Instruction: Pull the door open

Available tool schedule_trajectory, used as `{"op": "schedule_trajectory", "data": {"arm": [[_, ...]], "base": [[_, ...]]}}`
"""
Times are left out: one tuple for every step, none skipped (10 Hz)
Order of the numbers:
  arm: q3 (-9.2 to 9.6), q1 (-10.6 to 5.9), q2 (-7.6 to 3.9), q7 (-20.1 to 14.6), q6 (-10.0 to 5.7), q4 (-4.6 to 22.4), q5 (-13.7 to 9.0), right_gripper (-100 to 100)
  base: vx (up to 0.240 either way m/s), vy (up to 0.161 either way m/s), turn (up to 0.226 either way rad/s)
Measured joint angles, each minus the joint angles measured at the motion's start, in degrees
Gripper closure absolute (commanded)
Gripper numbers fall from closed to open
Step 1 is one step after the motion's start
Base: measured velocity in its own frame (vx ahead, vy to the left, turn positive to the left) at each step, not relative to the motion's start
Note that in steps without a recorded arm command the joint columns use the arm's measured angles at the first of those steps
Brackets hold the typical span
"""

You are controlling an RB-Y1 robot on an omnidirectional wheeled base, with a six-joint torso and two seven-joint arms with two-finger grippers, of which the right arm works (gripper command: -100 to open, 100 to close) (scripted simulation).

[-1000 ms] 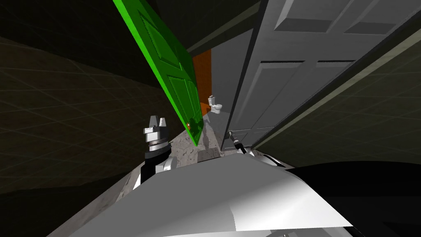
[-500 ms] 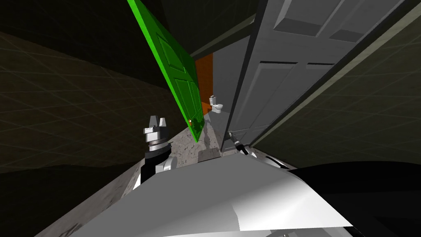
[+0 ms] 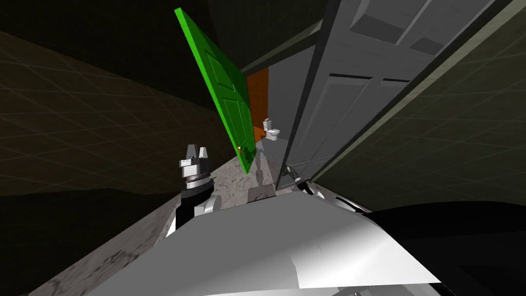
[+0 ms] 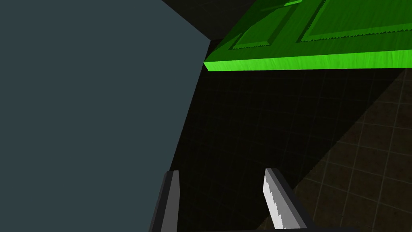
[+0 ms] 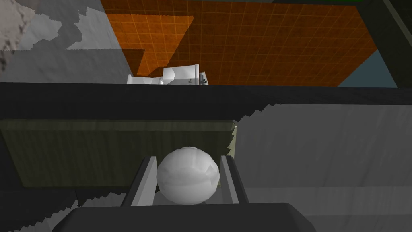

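Spread and empty, the left gripper (image 3: pixel 197 149) hangs at the left of the passage, near the free edge of a green door (image 3: pixel 228 97) that stands ajar. Past that edge, an orange wall (image 3: pixel 258 103) and a white toilet (image 3: pixel 270 129) show in the room beyond. To the right stands the grey door (image 3: pixel 339 103), the one to pull, which looks partly open. The right gripper (image 5: pixel 188 158) pinches its round pale knob (image 5: pixel 188 181), one finger pressed to each side. The likeliest trouble is a slip. The knob is a smooth ball, and a pull that strays from the door's arc could drag the fingers off it. With so little room, the leaf could also be stopped short unless the base backs away. Underfoot is a mottled grey floor (image 3: pixel 231 185). The walls (image 3: pixel 77 128) are dark, gridded tile, and the passage is narrow.
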Motion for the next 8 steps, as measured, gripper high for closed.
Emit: {"op": "schedule_trajectory", "data": {"arm": [[0.86,-0.11,-0.27,-0.68,-0.96,0.97,0.23,100],[1.76,-0.13,-0.72,-1.60,-2.53,2.25,0.46,100],[2.12,0.75,-0.98,-1.78,-2.83,1.36,0.51,100],[2.91,1.25,-1.69,-2.29,-3.65,1.05,0.60,100],[3.56,1.72,-2.24,-2.74,-4.29,0.47,0.69,100],[3.75,1.89,-2.18,-2.80,-4.32,0.43,0.77,100],[4.06,2.31,-2.66,-2.95,-4.94,0.46,0.65,100],[4.37,3.02,-3.25,-3.17,-5.73,0.04,0.56,100]], "base": [[-0.152,-0.067,0.092],[-0.103,-0.055,0.023],[-0.163,-0.075,0.097],[-0.189,-0.092,0.092],[-0.076,-0.036,0.022],[-0.143,-0.045,0.179],[-0.175,-0.068,0.152],[-0.148,-0.061,0.085]]}}
